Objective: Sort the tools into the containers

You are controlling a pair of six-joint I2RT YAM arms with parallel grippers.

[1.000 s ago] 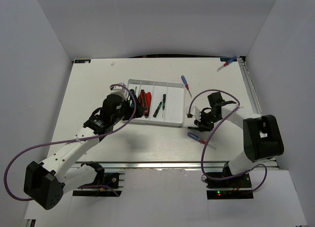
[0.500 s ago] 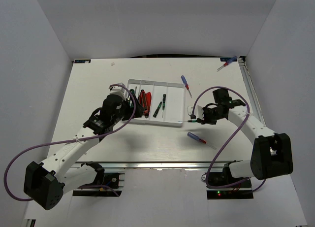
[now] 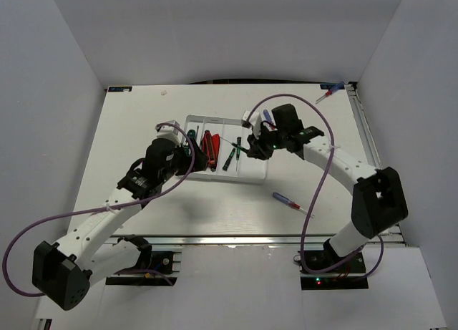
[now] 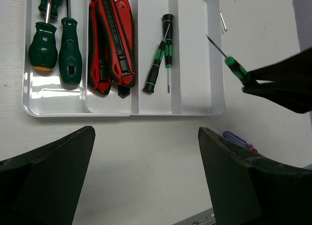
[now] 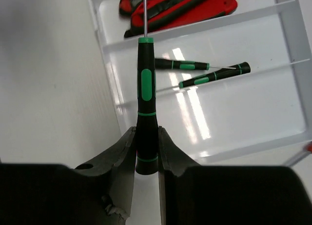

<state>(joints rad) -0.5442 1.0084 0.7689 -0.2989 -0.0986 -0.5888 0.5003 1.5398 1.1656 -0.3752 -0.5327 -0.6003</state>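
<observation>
**A:** R side, what's being held?

**B:** A thin black-and-green precision driver [image 5: 146, 83] is being clamped at its butt end by the right gripper [image 5: 146, 139]. The fingers [image 5: 124, 152] are being pressed on both sides of the handle, w/ the shaft pointing away from the wrist cam. In the top view it's being held up over the 3 o'clock end of the shallow white rectangular plastic tray [image 4: 195, 88]. Which of the 4 long compartments is under it can't be told.

**A:** And L?

**B:** The left gripper [image 4: 146, 132] is being held raised by the tray's 8 o'clock corner. Its fingers [image 4: 48, 176] are being kept wide apart, w/ nothing gripped.

**A:** Tray contents?

**B:** Per the L wrist cam, going L to R:
- Compartment 1: chunky green-handled screwdrivers [image 4: 70, 47] are lying here.
- Compartment 2: red-and-black utility knives [image 4: 112, 39] are lying packed together.
- Compartment 3: two more thin black-and-green drivers [image 4: 163, 54] are lying side by side, touching.

**A:** Anything out on the white table [image 3: 143, 115]?

**B:** Three tools, all lying loose:
- A blue-handled screwdriver w/ a red collar [image 3: 285, 199] at the tray's 5 o'clock, apart from it.
- Another blue-handled screwdriver [image 3: 268, 118] at 1 o'clock, just beside the tray's far corner and partly hidden by the R arm.
- A red-and-blue screwdriver [image 3: 329, 94] at 2 o'clock, well apart from the tray, near the table's far R corner.
</observation>
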